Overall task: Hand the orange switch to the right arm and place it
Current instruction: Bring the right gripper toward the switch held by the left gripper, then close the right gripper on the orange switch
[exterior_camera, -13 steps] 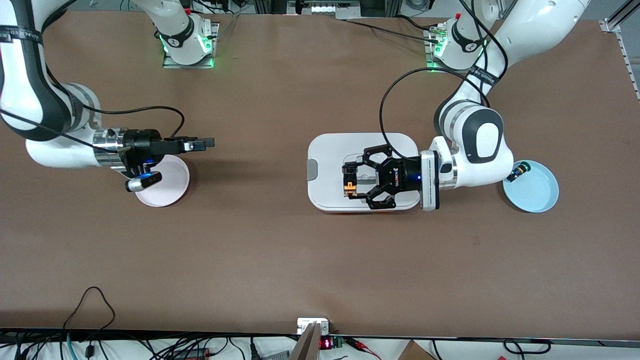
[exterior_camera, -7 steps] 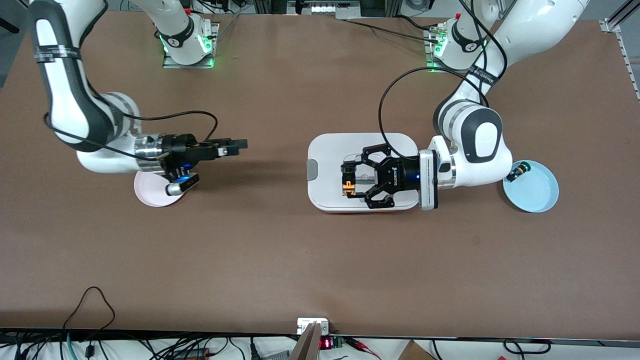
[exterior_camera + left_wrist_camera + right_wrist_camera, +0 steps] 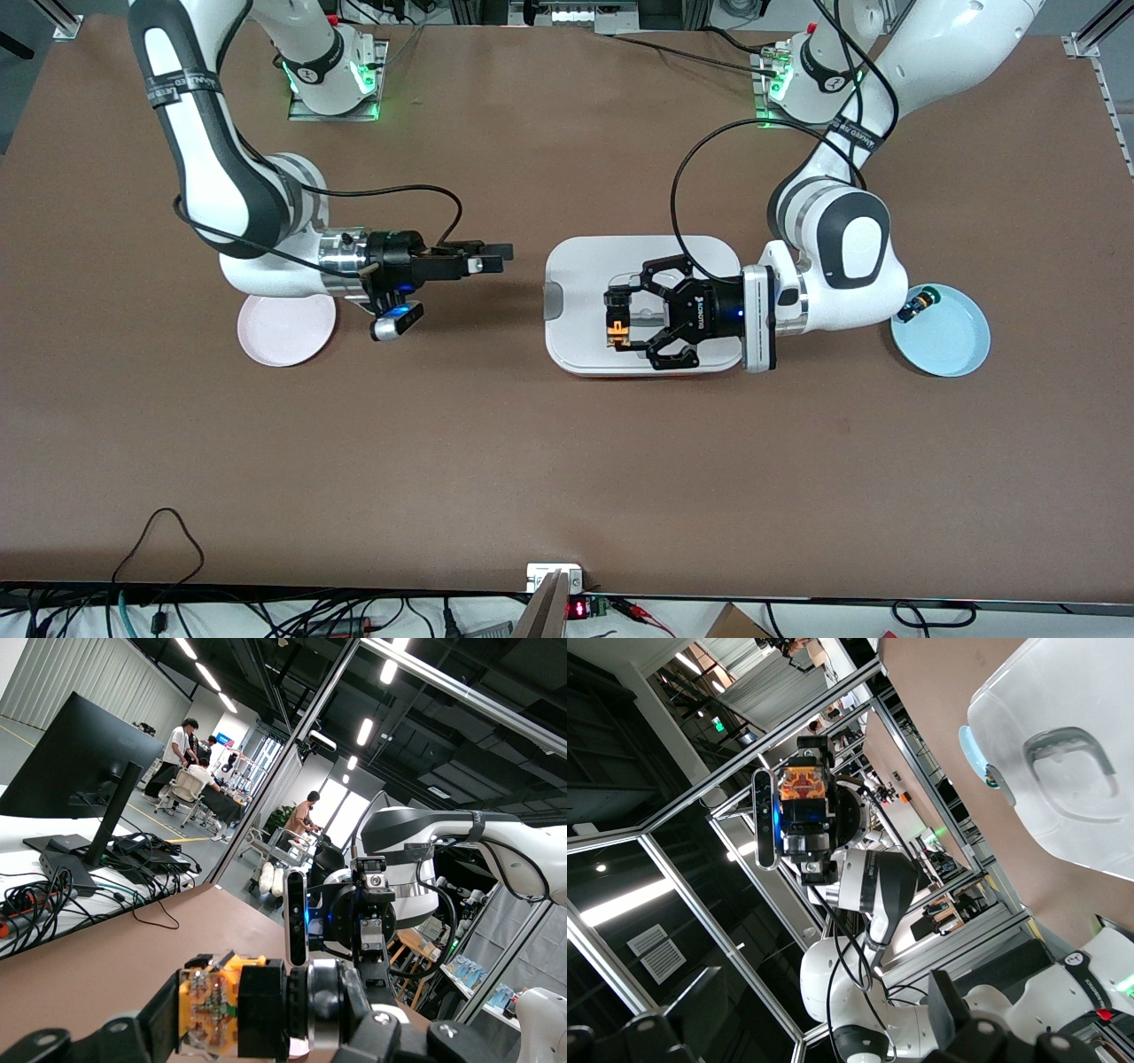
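The pink plate (image 3: 286, 329), nearest the front camera at the right arm's end, sits bare, probably the place for the drop. The left gripper (image 3: 617, 321) hangs over the white box (image 3: 585, 266), its claw fingers clamped on the orange switch (image 3: 617, 333), held out sideways toward the right arm, seemingly so its free end can be taken. The left wrist view shows the switch (image 3: 208, 1003) pinched with its tan base outward. The right gripper (image 3: 496, 259) hovers over bare table between plate and box, pointing at the switch; its slim fingers look wide open and empty, though the gap is hard to judge. A blue plate (image 3: 952, 341) holds a green-capped switch (image 3: 918, 306).
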